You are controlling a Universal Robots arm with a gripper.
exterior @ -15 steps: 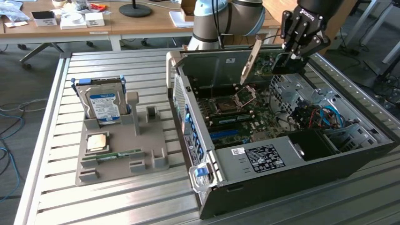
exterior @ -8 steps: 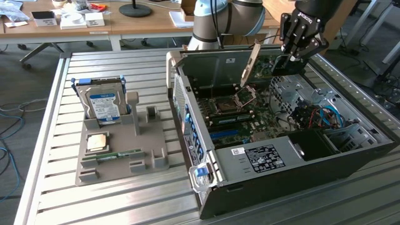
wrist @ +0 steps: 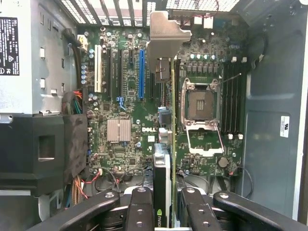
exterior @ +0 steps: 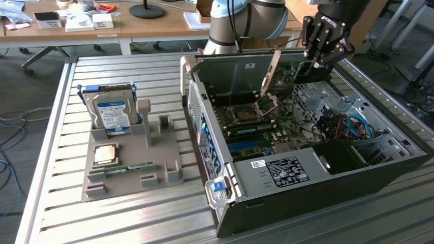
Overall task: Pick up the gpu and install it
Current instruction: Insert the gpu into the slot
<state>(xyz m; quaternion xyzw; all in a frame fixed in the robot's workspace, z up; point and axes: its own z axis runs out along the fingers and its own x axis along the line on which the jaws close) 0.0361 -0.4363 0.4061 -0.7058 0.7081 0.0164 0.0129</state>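
Slatted metal desk carries an open computer case. Above its motherboard, the gripper is clamped on the gpu, hanging edge-down beneath it. Lowered misaligned, the card could jam against slot or case wall.

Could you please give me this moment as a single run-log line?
stage: install underway | gripper: shut on gpu | gpu: held edge-down over motherboard, not seated | case: open
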